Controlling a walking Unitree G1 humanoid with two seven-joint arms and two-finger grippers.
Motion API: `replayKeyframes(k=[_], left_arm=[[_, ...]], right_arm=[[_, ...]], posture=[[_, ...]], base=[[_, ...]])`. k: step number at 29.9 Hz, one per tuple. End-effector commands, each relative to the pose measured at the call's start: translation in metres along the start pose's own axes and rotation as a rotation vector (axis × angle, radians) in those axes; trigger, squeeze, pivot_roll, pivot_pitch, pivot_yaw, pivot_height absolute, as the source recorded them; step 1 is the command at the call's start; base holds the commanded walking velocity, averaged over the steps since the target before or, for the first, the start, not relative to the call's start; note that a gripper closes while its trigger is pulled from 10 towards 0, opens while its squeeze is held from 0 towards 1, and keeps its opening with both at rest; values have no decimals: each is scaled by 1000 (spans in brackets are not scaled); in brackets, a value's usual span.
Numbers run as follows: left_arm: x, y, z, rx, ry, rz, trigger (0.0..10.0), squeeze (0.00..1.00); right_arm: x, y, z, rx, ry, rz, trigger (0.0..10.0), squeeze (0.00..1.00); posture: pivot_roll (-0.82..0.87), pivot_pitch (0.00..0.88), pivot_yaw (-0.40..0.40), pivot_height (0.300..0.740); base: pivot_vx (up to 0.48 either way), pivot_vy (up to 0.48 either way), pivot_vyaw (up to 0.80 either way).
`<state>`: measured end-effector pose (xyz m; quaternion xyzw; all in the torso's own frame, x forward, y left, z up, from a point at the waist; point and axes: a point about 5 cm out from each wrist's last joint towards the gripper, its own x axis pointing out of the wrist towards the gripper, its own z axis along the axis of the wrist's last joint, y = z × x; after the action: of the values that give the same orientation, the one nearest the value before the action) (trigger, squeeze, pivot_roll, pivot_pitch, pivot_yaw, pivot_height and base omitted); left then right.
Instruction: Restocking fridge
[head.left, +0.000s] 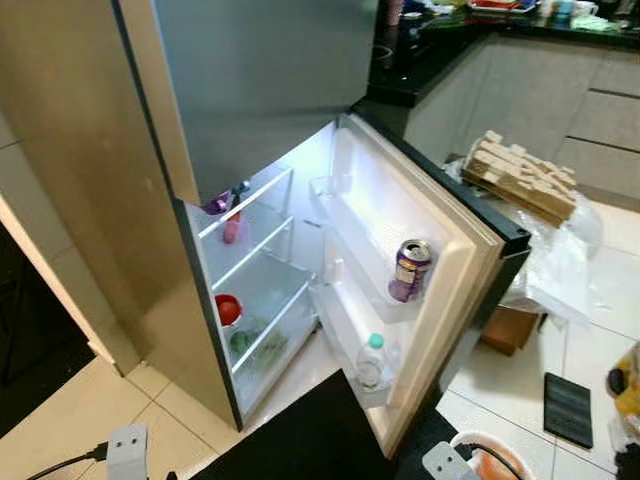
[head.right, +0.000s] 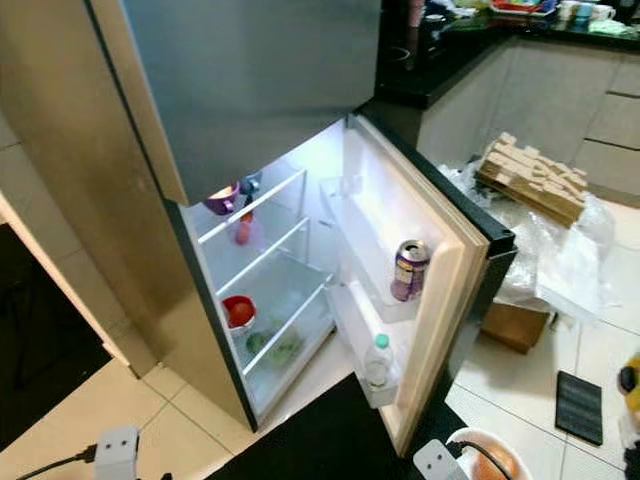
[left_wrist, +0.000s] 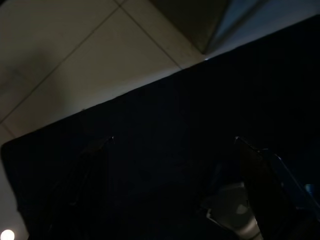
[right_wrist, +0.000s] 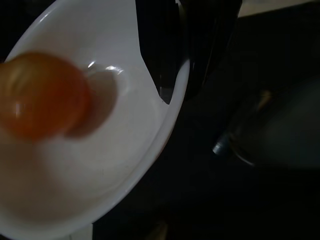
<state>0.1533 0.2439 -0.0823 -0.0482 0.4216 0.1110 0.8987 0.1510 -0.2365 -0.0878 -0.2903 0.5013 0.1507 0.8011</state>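
The fridge (head.left: 250, 100) stands with its lower door (head.left: 450, 240) swung open to the right. The door shelves hold a purple can (head.left: 410, 270) and, lower down, a clear water bottle (head.left: 371, 362). On the inner shelves sit a purple bowl (head.left: 218, 204), a pink item (head.left: 232, 230), a red bowl (head.left: 228, 309) and some greens (head.left: 250, 345). My right gripper (right_wrist: 184, 72) is shut on the rim of a white bowl (right_wrist: 125, 165) with an orange fruit (right_wrist: 40, 97) inside, held low in front of the door. My left gripper (left_wrist: 172, 190) hangs open over the black mat.
A black mat (head.left: 320, 430) lies before the fridge on the tiled floor. To the right of the door are a cardboard box (head.left: 508, 328), a stack of wooden blocks (head.left: 520, 172) on plastic sheeting, and a dark flat object (head.left: 568, 408). A black counter (head.left: 420, 60) runs behind.
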Motion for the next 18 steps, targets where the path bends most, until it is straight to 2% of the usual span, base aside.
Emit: replayKeyframes(k=[1,6,7,9,10,18], left_arm=[[0,-4,-3,6,15,-12,10000,0],[0,-6,-4,7,17,-17,10000,0],[0,-7,-5,13,25,-23,10000,0],[0,-7,-6,15,28,-25,10000,0],[0,-8,-7,19,33,-27,10000,0],[-1,-8,-8,20,34,-29,10000,0]], right_arm=[[2,-4,14,-65,-48,4,10000,0],[3,-6,27,-101,-94,9,10000,0],[3,-6,39,-125,-137,25,10000,0],[3,-6,44,-136,-153,35,10000,0],[4,-7,53,-177,-175,42,10000,0],[4,-10,72,-293,-188,110,10000,0]], posture=[[64,0,-37,740],[63,2,-37,740],[61,0,-38,740],[61,0,-38,740],[61,0,-40,740],[64,0,-49,740]], base=[[0,0,0],[0,0,0],[0,0,0],[0,0,0],[0,0,0],[0,0,0]])
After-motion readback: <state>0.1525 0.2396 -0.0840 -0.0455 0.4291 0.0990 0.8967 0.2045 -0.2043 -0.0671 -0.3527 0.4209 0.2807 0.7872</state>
